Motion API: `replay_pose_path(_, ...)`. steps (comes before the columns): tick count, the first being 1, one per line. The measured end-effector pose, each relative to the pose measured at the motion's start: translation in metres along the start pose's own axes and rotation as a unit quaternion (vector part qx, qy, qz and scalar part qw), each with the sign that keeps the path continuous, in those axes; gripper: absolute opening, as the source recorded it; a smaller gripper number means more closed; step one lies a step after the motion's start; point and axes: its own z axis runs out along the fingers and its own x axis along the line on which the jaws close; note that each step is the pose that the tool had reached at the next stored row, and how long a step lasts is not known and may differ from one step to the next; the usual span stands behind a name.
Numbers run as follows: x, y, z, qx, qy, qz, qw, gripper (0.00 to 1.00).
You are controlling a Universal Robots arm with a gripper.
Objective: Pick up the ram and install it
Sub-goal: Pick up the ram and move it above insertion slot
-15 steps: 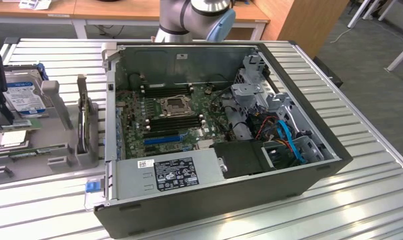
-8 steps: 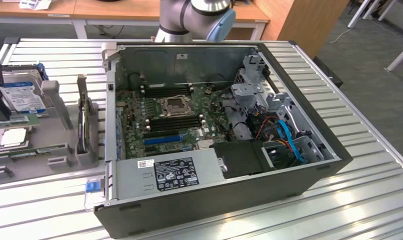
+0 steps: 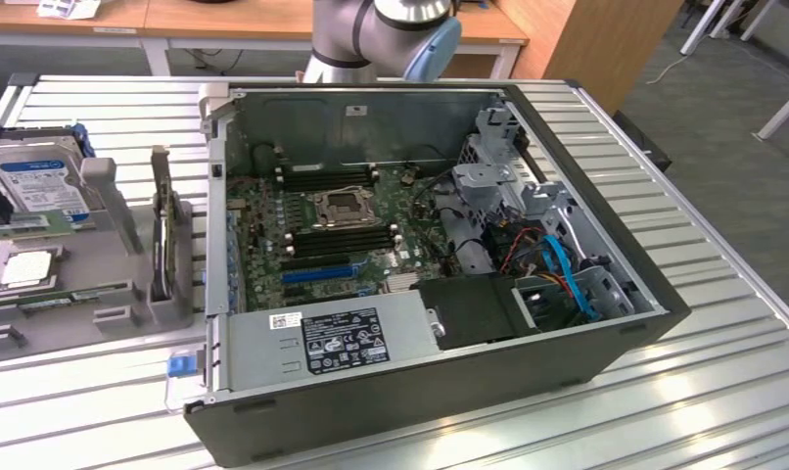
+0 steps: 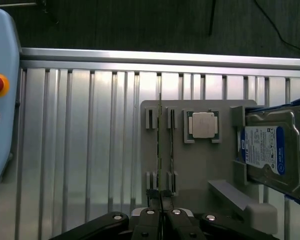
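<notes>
Fingers (image 4: 157,220) closed, holding nothing, in line with the ram (image 4: 160,145). It stands on edge in the holder (image 4: 200,165), nine o'clock from the case (image 3: 434,392) in the exterior view. A sound grasp requires straddling its thin edge squarely.

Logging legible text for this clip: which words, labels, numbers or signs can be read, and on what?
Nothing can be read.
Black label on the power supply: print too small.
White sticker beside it: too small.
Blue label on the hard drive: blurred.
Processor chip: no legible marking.
</notes>
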Motion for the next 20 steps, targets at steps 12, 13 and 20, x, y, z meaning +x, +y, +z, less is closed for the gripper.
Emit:
replay_pose_path(12,0.0,0.0007,-0.0174,0.0,0.0,0.0,1.0,0.12)
replay_pose_path(13,0.0,0.0008,-0.0187,0.0,0.0,0.0,1.0,0.12)
replay_pose_path(20,-0.001,0.0012,-0.027,0.0,0.0,0.0,1.0,0.12)
